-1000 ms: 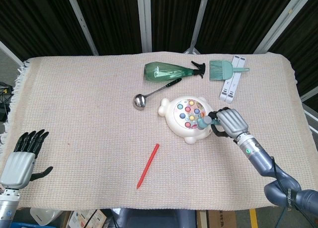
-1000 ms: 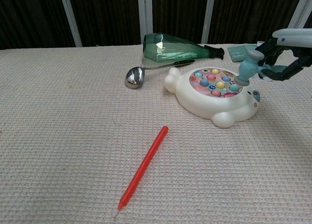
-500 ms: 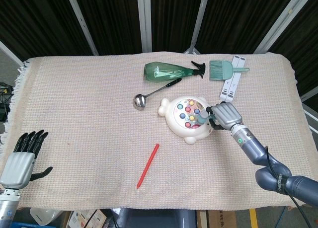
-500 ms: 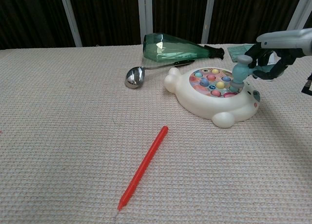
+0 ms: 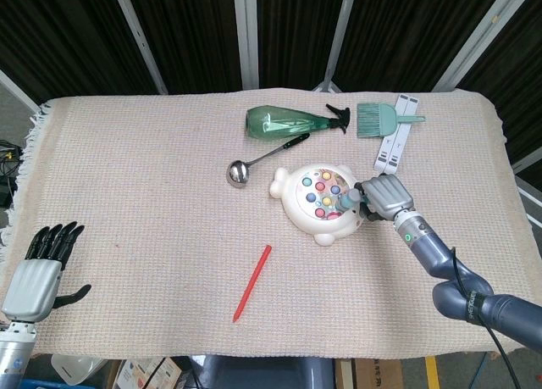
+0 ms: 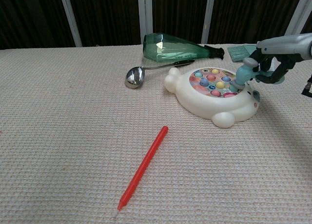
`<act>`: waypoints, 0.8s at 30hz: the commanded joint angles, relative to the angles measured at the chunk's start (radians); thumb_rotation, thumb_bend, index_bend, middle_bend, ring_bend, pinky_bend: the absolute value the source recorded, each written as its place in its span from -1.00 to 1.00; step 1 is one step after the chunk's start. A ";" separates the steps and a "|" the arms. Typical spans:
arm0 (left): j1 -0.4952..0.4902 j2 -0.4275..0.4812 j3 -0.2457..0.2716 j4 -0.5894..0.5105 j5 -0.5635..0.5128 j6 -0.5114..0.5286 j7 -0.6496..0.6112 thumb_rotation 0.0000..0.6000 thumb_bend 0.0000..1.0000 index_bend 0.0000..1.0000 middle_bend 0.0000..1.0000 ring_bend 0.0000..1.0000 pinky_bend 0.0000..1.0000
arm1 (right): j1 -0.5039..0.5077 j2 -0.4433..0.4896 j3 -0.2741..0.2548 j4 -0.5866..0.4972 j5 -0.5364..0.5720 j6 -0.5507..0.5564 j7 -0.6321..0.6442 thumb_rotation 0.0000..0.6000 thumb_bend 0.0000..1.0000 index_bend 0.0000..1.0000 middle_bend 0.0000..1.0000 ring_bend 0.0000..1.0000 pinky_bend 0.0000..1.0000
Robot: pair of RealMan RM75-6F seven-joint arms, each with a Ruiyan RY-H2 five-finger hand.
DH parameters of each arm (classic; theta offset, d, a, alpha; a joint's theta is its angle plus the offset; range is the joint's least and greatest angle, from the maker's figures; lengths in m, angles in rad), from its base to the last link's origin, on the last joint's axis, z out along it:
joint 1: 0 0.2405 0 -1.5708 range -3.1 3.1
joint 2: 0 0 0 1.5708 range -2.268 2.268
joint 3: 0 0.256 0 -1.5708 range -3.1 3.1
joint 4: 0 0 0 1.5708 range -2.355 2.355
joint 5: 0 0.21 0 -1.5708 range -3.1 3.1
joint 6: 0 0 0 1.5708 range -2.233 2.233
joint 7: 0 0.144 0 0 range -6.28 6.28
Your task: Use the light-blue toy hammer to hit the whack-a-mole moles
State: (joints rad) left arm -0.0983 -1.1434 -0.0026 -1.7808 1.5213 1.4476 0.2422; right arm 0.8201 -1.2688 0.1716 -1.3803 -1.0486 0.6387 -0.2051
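The white bear-shaped whack-a-mole toy (image 5: pixel 298 204) (image 6: pixel 204 106) lies right of the table's middle, with several coloured moles (image 5: pixel 322 191) (image 6: pixel 215 82) on its face. My right hand (image 5: pixel 386 198) (image 6: pixel 279 55) grips the light-blue toy hammer (image 5: pixel 347 202) (image 6: pixel 243 72) by its handle. The hammer's head rests on the moles at the toy's right edge. My left hand (image 5: pixel 38 272) hangs open at the table's near left corner, seen only in the head view, holding nothing.
A green spray bottle (image 5: pixel 284 122) (image 6: pixel 170 48) lies behind the toy, with a metal ladle (image 5: pixel 239 172) (image 6: pixel 135 76) beside it. A teal brush (image 5: pixel 377 118) and white stand (image 5: pixel 398 141) sit at the back right. A red stick (image 5: pixel 252 282) (image 6: pixel 143 167) lies nearer the front.
My right hand has drawn in toward the toy and kept the hammer head at the moles by its right rim. The left hand has not moved.
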 commanded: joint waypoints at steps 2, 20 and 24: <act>-0.001 -0.002 0.001 0.004 -0.002 -0.003 -0.004 1.00 -0.70 -1.00 -0.98 -1.00 -1.00 | 0.007 0.001 -0.007 -0.007 0.008 0.008 -0.019 1.00 0.47 0.93 0.63 0.30 -0.37; -0.008 -0.012 0.000 0.028 0.003 -0.008 -0.031 1.00 -0.70 -1.00 -0.98 -1.00 -1.00 | 0.044 0.056 -0.004 -0.113 0.082 0.049 -0.108 1.00 0.47 0.94 0.64 0.31 -0.37; -0.011 -0.014 0.000 0.034 0.000 -0.016 -0.034 1.00 -0.70 -1.00 -0.98 -1.00 -1.00 | 0.082 0.037 -0.006 -0.094 0.137 0.034 -0.151 1.00 0.47 0.94 0.64 0.31 -0.37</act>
State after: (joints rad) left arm -0.1091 -1.1569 -0.0023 -1.7479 1.5222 1.4327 0.2086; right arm 0.8860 -1.2220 0.1670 -1.4840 -0.9308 0.6807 -0.3383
